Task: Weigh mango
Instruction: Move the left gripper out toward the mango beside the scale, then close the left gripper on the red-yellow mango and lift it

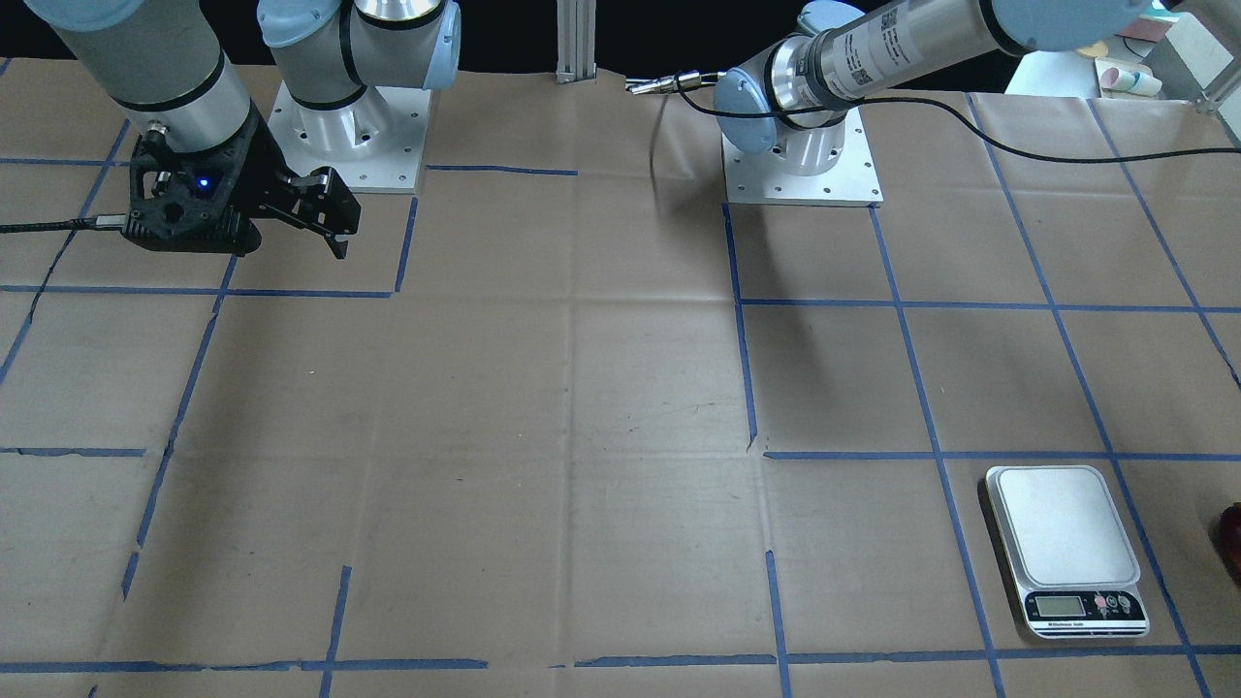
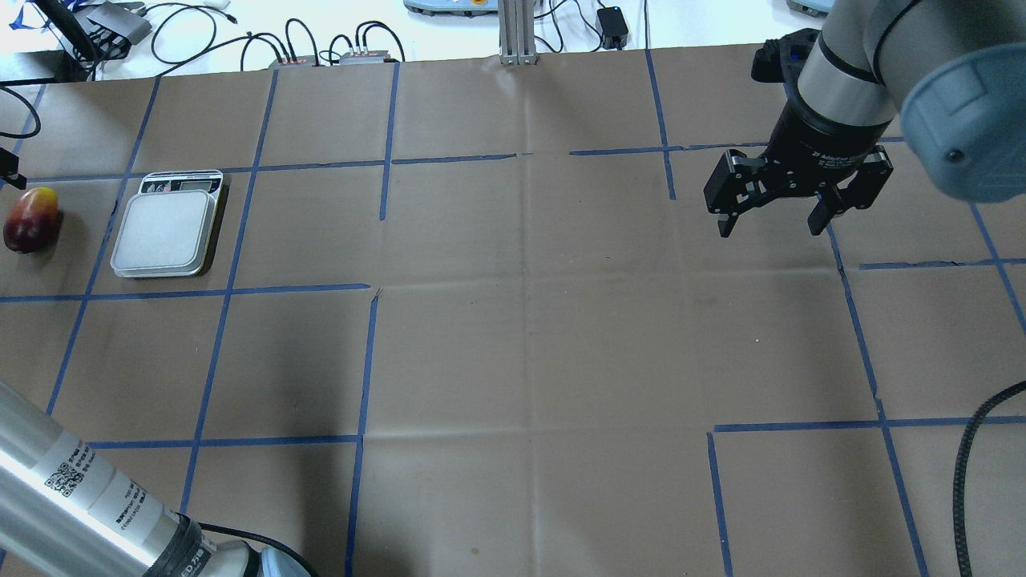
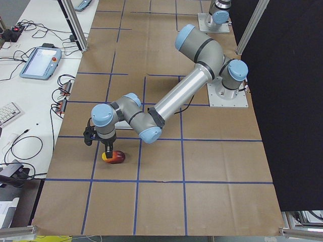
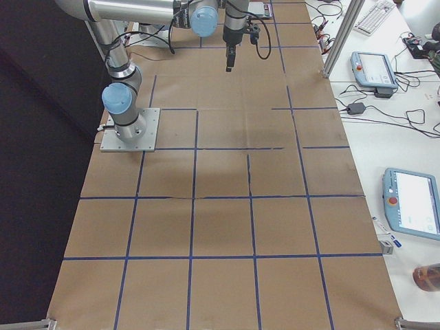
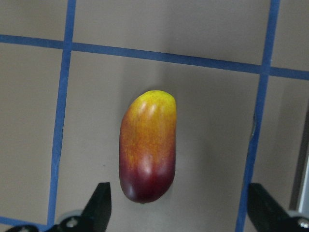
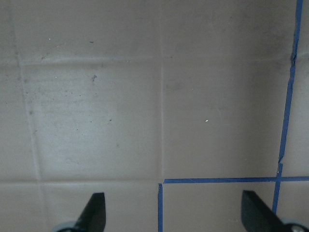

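my left gripper (image 5: 177, 193) hangs open above the mango (image 5: 147, 145), one finger on each side of its narrow width, which is the right way to squeeze it. the fruit sits nearer one finger than the other, so i judge i should centre first, then drop straight down and close gently on the orange middle, not the tapering yellow end. the mango lies on the table (image 5: 212, 96), just beside the scale (image 2: 166, 232). my right gripper (image 2: 771, 220) hangs open, well apart.
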### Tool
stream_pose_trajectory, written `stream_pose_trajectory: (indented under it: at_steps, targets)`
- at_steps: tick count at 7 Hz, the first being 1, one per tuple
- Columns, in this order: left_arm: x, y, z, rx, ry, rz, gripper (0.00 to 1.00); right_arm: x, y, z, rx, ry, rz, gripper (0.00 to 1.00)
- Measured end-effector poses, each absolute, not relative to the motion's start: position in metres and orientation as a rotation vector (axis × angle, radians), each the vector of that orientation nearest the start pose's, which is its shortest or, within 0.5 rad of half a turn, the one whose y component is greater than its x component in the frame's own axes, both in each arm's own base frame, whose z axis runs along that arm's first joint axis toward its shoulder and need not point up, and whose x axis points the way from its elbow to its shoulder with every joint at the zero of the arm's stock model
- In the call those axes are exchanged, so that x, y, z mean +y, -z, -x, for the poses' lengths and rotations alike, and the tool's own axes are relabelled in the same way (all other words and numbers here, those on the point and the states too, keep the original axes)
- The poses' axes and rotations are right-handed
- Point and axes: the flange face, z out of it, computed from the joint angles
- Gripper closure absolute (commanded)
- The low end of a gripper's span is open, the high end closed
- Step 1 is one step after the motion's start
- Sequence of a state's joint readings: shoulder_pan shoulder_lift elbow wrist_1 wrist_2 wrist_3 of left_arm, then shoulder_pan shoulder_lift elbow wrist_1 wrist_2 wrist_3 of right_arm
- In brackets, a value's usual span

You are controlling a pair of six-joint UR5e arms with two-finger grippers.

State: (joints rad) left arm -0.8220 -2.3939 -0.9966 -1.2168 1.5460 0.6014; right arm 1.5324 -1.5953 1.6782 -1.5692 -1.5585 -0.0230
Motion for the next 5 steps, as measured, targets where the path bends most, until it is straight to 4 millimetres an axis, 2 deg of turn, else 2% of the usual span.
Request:
stream_pose_trajectory:
  at_steps: [3, 4, 5]
  targets:
    - [-0.695, -0.216, -0.465, 3.159, 0.113, 0.246, 0.0, -0.476, -0.447, -0.116, 3.124, -0.131, -0.025, 0.0]
    - [-0.696, -0.197, -0.467, 3.179, 0.085, 0.249, 0.07, -0.476, -0.447, -0.116, 3.124, -0.131, -0.025, 0.0]
    - [-0.696, -0.182, -0.468, 3.195, 0.049, 0.241, 0.62, -0.476, -0.447, -0.116, 3.124, -0.131, -0.025, 0.0]
